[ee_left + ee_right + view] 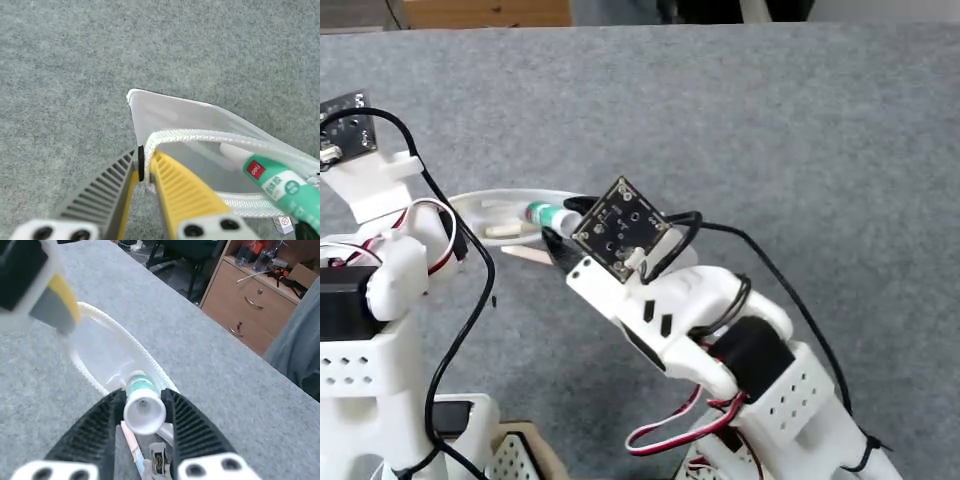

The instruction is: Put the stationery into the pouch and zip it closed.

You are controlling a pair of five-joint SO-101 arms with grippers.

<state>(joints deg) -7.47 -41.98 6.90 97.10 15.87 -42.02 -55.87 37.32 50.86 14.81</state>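
Tabletop [740, 120]: grey felt-like surface, carrying both arms and the task items.

Pouch [500, 200]: translucent white, held up by the left claw at left of centre in the high view, with its zip mouth standing open. In the left wrist view the pouch [175, 115] shows its woven zip edge curving across the middle of the frame. In the right wrist view the pouch [100, 347] lies at centre left, with the mouth towards the camera.

Left claw [141, 165]: grey and yellow fingers are pressed together on the zip edge at the end of the pouch mouth. The same claw appears at the upper left of the right wrist view [50, 302], in contact with the pouch rim.

Right claw [143, 396]: black ribbed fingers are clamped on either side of the glue stick [144, 409], with the white end of the stick facing the camera. In the high view the glue stick [542, 213] is at the pouch mouth, its green body pointing into the opening. The left wrist view shows the glue stick [285, 187] at lower right, crossing the zip edge.

Other contents: a pale stick-shaped item [510, 230] lies inside the pouch.

Outside the pouch: a slim beige stick [525, 253] lies on the tabletop just beside the pouch's lower edge.

Background: a wooden drawer unit [250, 305] stands at the upper right of the right wrist view.
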